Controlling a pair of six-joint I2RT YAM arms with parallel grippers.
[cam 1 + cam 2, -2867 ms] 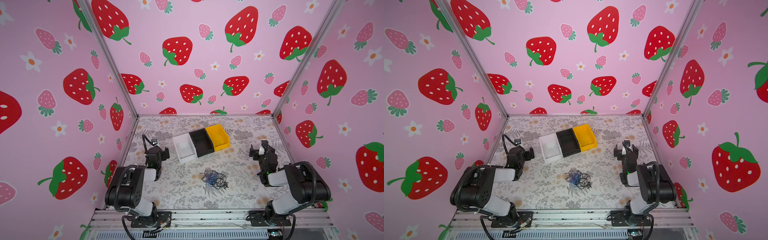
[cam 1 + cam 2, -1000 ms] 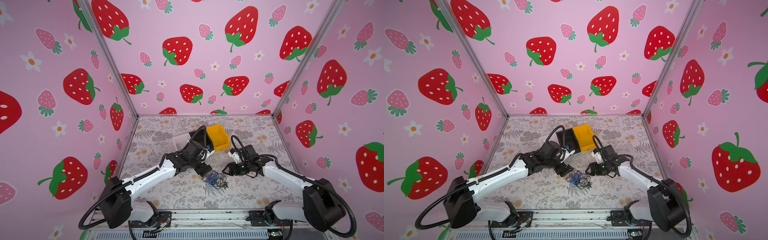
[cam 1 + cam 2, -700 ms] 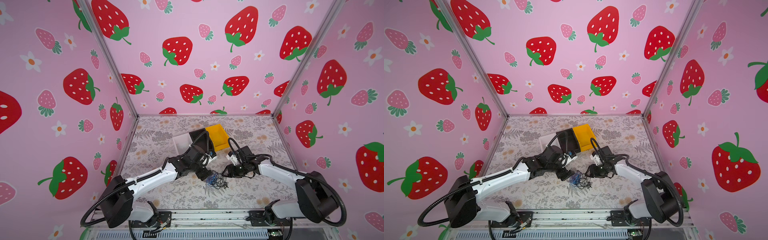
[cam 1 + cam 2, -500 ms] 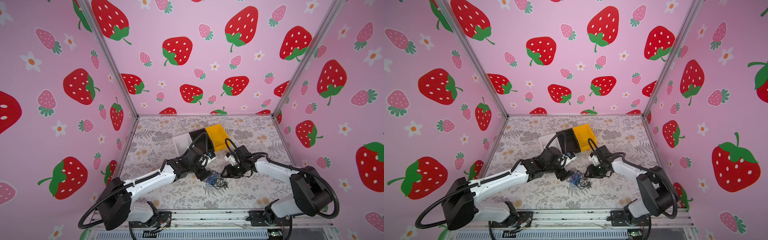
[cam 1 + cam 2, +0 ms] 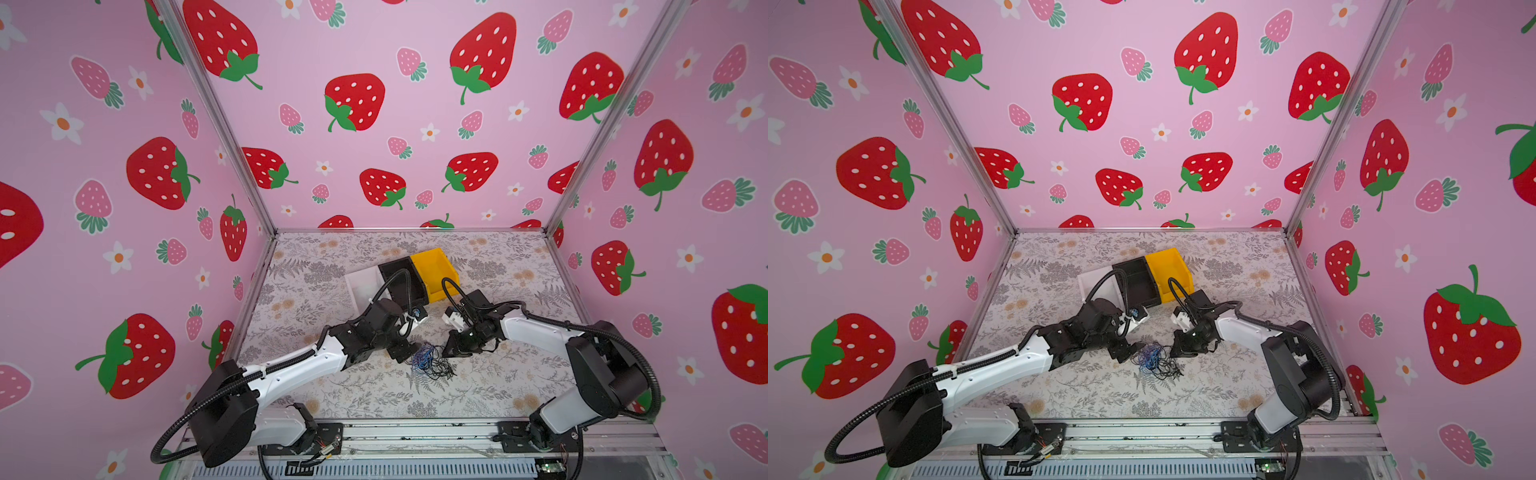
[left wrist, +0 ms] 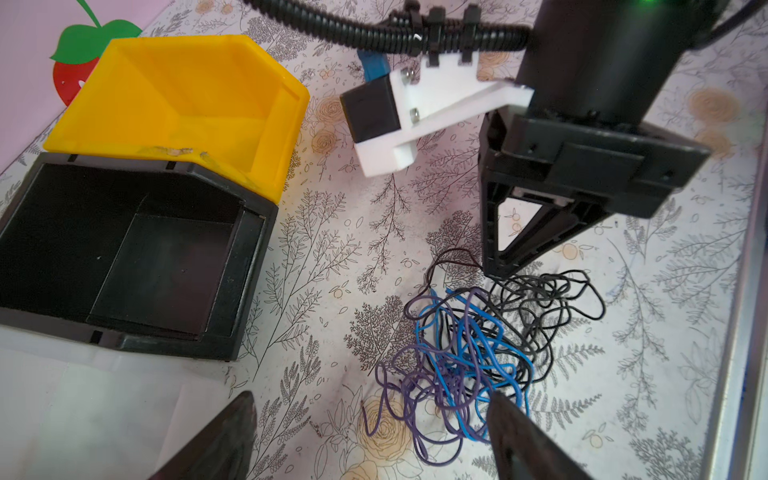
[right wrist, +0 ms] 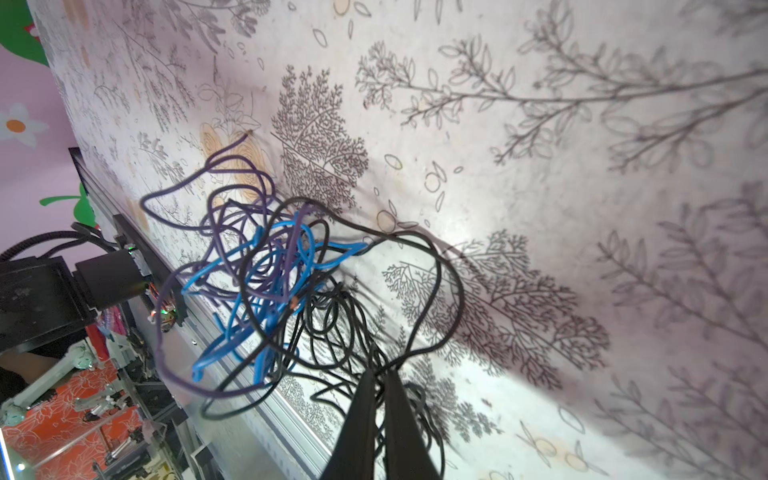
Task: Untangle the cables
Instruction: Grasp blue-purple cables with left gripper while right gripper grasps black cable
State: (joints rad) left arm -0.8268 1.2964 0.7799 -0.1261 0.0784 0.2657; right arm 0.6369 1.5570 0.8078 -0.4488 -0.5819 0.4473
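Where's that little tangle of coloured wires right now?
In both top views the cables lie on the table between the left gripper and right gripper, in front of the black bin.

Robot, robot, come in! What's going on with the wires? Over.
Left gripper open beside cables. Right gripper shut on black cable. Blue, purple, black all one knot. Nothing in the way.

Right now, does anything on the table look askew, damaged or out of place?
The white bin, black bin and yellow bin sit in a row skewed to the table edges. Scuffs mark the yellow bin's rim beside the black bin. The cables are tangled, as expected.
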